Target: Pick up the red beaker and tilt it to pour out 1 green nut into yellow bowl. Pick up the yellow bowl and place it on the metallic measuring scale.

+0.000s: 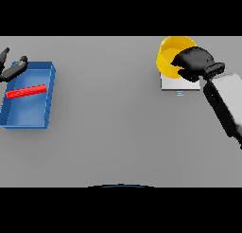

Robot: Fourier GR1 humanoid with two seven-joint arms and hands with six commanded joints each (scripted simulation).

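Right hand (193,62) grips round yellow bowl (171,52) over flat metallic scale (178,84); left hand (10,70) open.

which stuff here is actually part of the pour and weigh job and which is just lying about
Part of the job:
- yellow bowl, held in the right hand over the scale
- metallic measuring scale, under the bowl
- red beaker, lying in the blue tray

Just there:
- blue tray
- left hand, idle at the tray's far left corner
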